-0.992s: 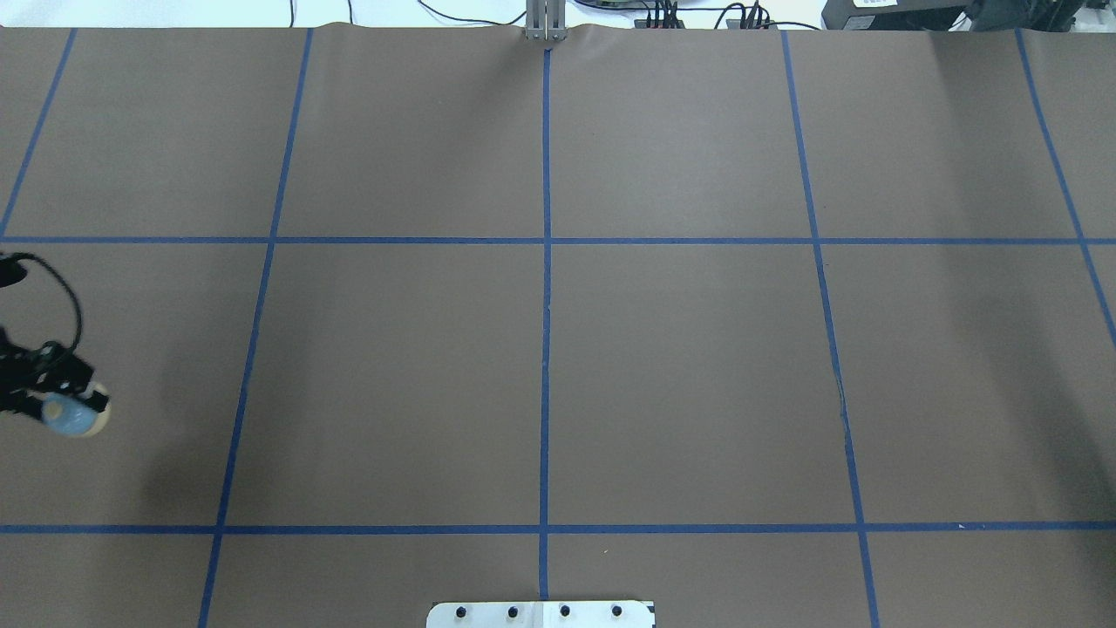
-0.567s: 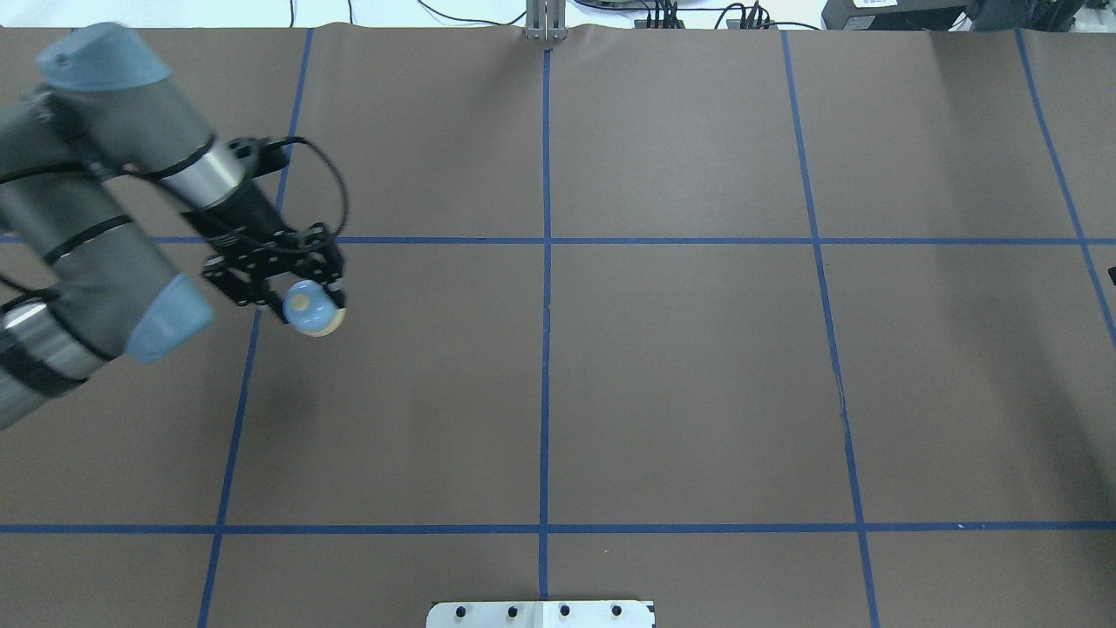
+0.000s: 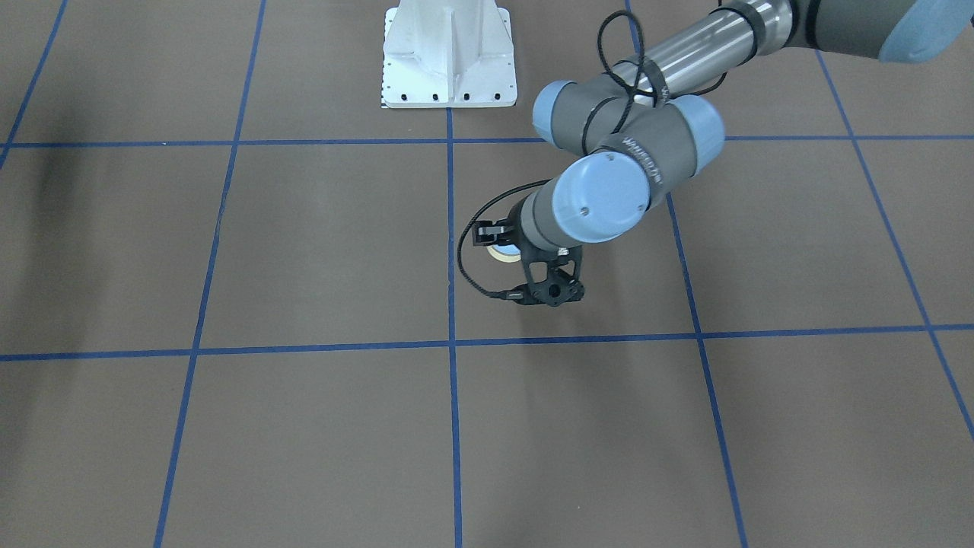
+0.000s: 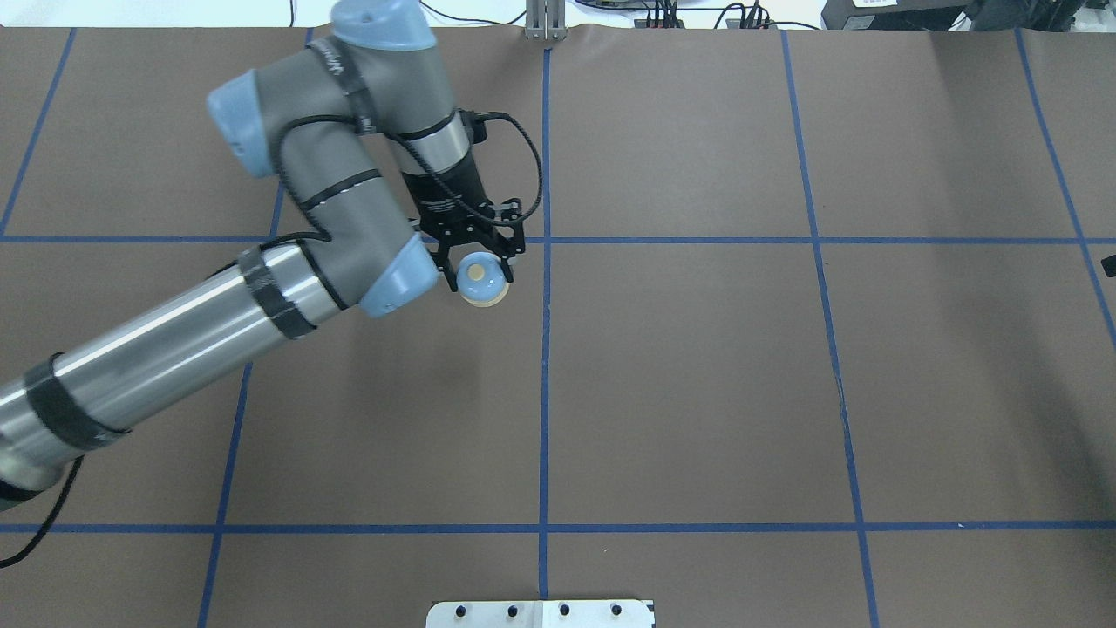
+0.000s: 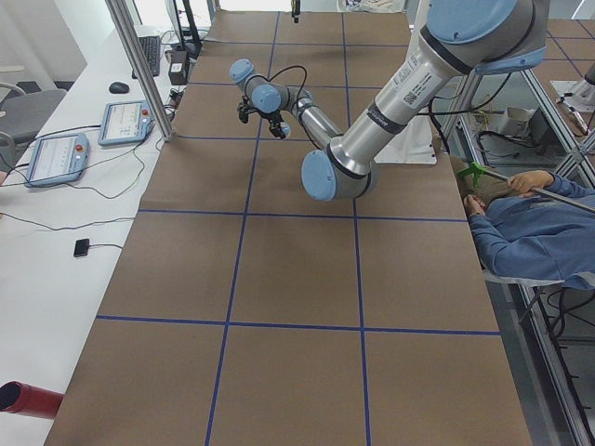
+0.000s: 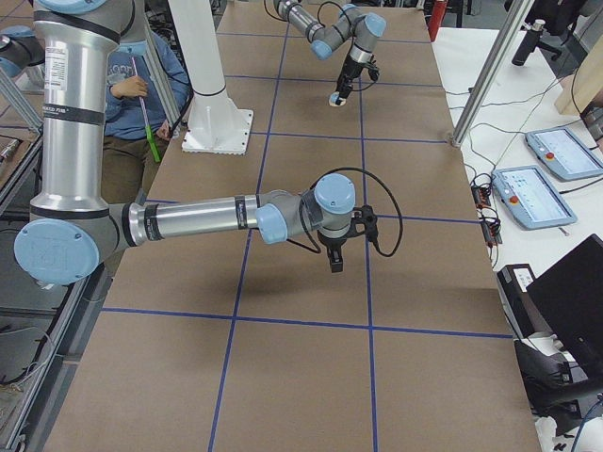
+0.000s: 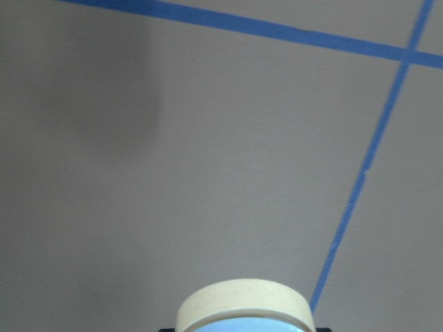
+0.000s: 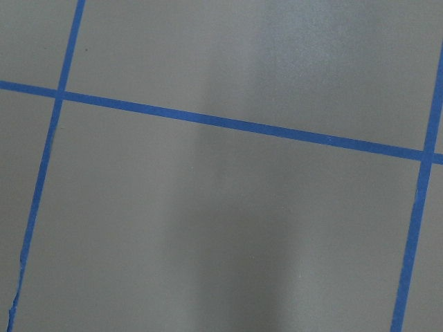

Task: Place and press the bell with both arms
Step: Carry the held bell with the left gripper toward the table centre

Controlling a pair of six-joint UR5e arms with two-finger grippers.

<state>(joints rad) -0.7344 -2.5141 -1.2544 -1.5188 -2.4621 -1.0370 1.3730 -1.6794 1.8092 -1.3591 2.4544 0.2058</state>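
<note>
The bell point(image 4: 485, 290), with a light blue dome, cream button and cream base ring, sits upright between the fingers of my left gripper point(image 4: 479, 274). The gripper is shut on the dome and holds the bell a little above the brown table, just left of the centre tape line. The bell's cream base also shows in the front view point(image 3: 502, 256) and at the bottom of the left wrist view point(image 7: 242, 304). My right gripper point(image 6: 334, 262) hangs low over the table on the right side. I cannot tell if it is open or shut. The right wrist view shows only table.
Blue tape lines point(image 4: 545, 349) divide the brown table cover into squares. The white pedestal base point(image 3: 449, 57) stands at the robot's edge. A side bench with tablets point(image 5: 56, 158) and metal posts point(image 5: 139, 65) lies beyond the far edge. A seated person point(image 5: 530, 232) is near the pedestal.
My left arm has swung in from the table's left edge toward the centre line, carrying the bell. A sliver of the right gripper now shows at the overhead view's right edge.
</note>
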